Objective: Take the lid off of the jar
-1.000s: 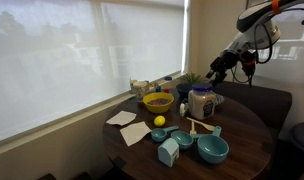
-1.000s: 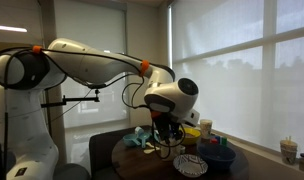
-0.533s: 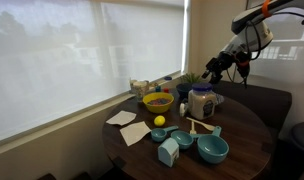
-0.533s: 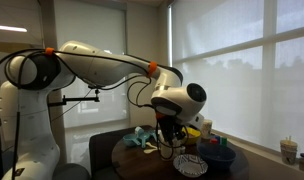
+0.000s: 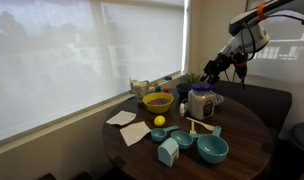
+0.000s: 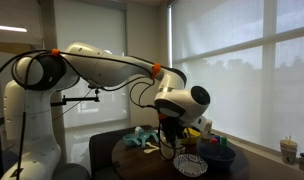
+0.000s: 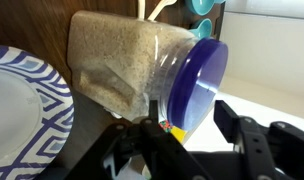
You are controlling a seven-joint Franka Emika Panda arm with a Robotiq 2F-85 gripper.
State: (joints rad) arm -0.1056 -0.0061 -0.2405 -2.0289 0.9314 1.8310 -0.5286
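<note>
— Where is the jar?
— Upright on the round dark table (image 5: 242, 135). It is a squarish, flat-sided clear jar (image 5: 201, 104) filled with pale beige grainy stuff. A yellow bowl (image 5: 157, 101) stands near it, and teal bowls (image 5: 213, 150) sit closer to the table's front edge.

— And the lid?
— The round, flat blue lid (image 7: 197, 85) sits on the jar's mouth, closing it. The wrist view is turned, so there the jar lies across the frame with the lid toward the camera.

— What about the gripper?
— The black Robotiq gripper (image 5: 220, 69) hangs above the jar and a little to one side, apart from the lid in that exterior view. Its jaws are partly closed and closing further, with nothing between them. In the wrist view the two dark fingers (image 7: 239, 132) stand on either side of the lid's lower rim.

— Touching it?
— Probably not, though the wrist view alone is too close to be sure.

— Anything else near?
— A white plate with a blue zigzag pattern (image 7: 47, 100) lies just beside the jar, and teal cups (image 7: 204, 10) show beyond it. In an exterior view the white arm (image 6: 102, 70) reaches over the table, and its wrist hides most of the jar.
</note>
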